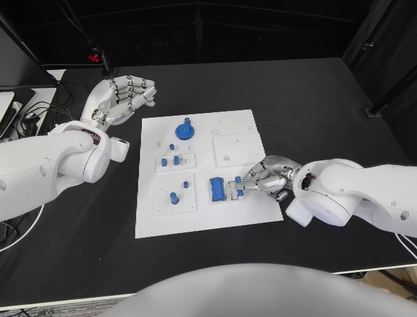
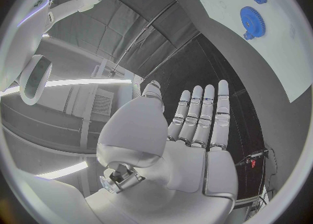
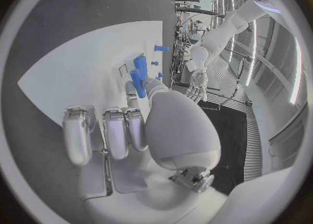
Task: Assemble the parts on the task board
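Left hand [image 2: 176, 151] empty, fingers [image 2: 202, 114] straight, near task board [image 2: 261, 41].

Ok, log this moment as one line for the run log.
left hand: open, raised beside board | right hand: on board, fingers at blue block | gear: on board

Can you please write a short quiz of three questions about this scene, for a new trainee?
1. True or false: the left hand holds a part.
2. Which hand is over the task board? A) left B) right C) both
3. Fill in: the blue gear lies toward the board's ____ edge, far or near from the robot.

Key: 1 false, it is open beside the board. 2 B, the right hand is by the long blue part. 3 far.
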